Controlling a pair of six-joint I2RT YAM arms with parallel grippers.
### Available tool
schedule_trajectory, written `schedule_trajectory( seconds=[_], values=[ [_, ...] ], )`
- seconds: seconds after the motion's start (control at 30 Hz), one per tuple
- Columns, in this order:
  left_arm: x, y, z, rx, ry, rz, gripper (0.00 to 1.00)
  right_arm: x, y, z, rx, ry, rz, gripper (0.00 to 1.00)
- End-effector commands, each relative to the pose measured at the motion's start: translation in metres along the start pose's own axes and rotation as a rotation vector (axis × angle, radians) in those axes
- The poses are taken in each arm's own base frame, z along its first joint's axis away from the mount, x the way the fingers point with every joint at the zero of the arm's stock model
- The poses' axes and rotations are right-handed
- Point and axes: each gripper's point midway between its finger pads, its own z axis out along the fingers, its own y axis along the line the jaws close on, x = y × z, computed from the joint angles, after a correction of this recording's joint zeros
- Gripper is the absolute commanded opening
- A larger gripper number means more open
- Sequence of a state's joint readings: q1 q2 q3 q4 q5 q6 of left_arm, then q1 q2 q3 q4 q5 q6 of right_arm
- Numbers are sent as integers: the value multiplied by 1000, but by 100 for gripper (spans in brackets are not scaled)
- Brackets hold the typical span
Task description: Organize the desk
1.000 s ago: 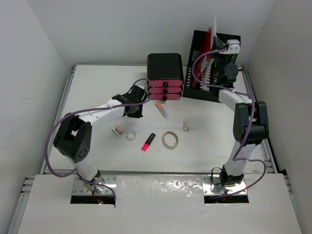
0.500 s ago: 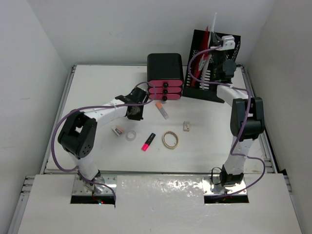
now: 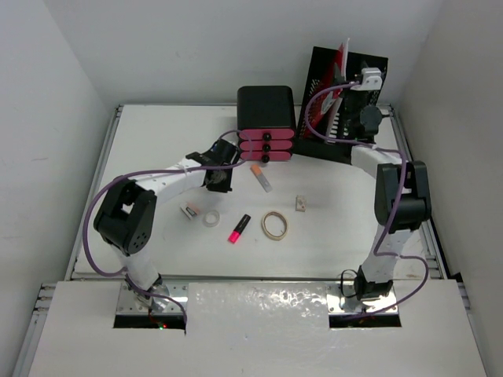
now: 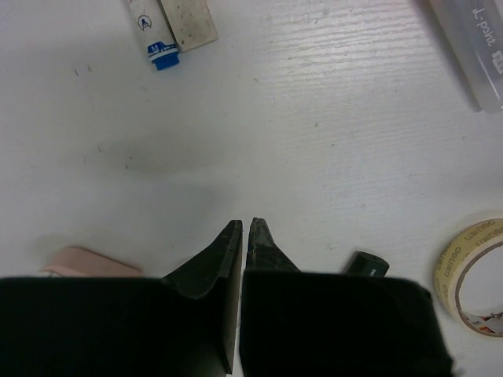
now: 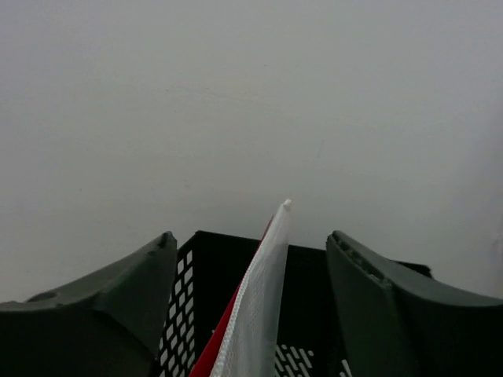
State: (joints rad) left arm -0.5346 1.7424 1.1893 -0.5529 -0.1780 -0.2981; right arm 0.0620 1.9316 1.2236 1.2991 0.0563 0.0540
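Note:
The white desk (image 3: pixel 157 141) carries loose stationery. My left gripper (image 3: pixel 219 180) hovers low over it in front of the pink drawers, shut and empty; in the left wrist view its tips (image 4: pixel 244 225) meet above bare tabletop. My right gripper (image 3: pixel 350 86) is raised over the black mesh file holder (image 3: pixel 346 110) at the back right. It is open (image 5: pixel 251 236), and a white mesh pouch (image 5: pixel 263 314) stands upright between the fingers, touching neither. A red folder (image 5: pixel 214 349) leans beside the pouch inside the holder.
A black drawer unit with pink drawers (image 3: pixel 266 126) stands at the back centre. In front lie an orange-capped pen (image 3: pixel 260 176), an eraser (image 3: pixel 189 210), a tape roll (image 3: pixel 211 217), a pink highlighter (image 3: pixel 239 228), a roll of masking tape and a small clip (image 3: pixel 300 203).
My right gripper has opened and let go of the white pouch, which now stands in the holder. The left arm shifted slightly right, then stayed still.

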Motion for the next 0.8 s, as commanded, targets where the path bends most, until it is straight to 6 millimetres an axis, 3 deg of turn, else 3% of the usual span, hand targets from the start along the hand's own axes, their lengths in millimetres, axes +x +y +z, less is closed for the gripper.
schedule_trajectory(
  seconds=[0.0,0.13,0.17,0.23,0.27,0.37,0.4,0.43,0.47,0.5,0.53,0.57,0.6,0.63,0.7,0.73,0.77],
  values=[
    [-24,-6,-6,35,-60,-38,0,-154,-19,-7,75,-465,6,77],
    [-36,-13,-13,75,-109,-47,0,-201,-14,-8,42,-504,20,81],
    [-39,-12,-15,71,-120,-46,0,-221,-16,-11,46,-517,16,83],
    [-49,-9,-22,56,-161,-41,0,-233,-16,-14,49,-497,16,83],
    [-52,-6,-25,44,-171,-31,0,-258,-20,-20,65,-520,10,83],
    [-64,2,-41,11,-231,-21,0,-267,-19,-27,60,-453,-5,83],
    [-69,5,-49,12,-259,-24,0,-288,-22,-36,64,-461,2,83],
    [-71,5,-54,18,-273,-24,0,-269,-19,-36,52,-365,0,83],
    [-72,3,-57,31,-281,-24,0,-264,-20,-41,56,-323,24,82],
    [-74,2,-65,47,-301,-28,0,-278,-22,-51,56,-321,49,81],
    [-75,1,-68,55,-311,-29,2,-248,-18,-59,41,-213,59,78],
    [-76,0,-72,65,-321,-31,6,-239,-15,-68,33,-165,129,77],
    [-79,1,-80,70,-341,-34,14,-245,-13,-80,25,-147,177,77],
    [-82,2,-84,69,-356,-36,29,-210,-2,-92,-3,-20,257,76],
    [-92,13,-96,22,-409,-57,47,-188,18,-113,-59,100,372,75],
    [-97,19,-99,-3,-426,-64,51,-151,31,-131,-69,229,462,74],
    [-103,28,-102,-47,-447,-72,52,-136,43,-143,-97,287,502,73]
  ],
)
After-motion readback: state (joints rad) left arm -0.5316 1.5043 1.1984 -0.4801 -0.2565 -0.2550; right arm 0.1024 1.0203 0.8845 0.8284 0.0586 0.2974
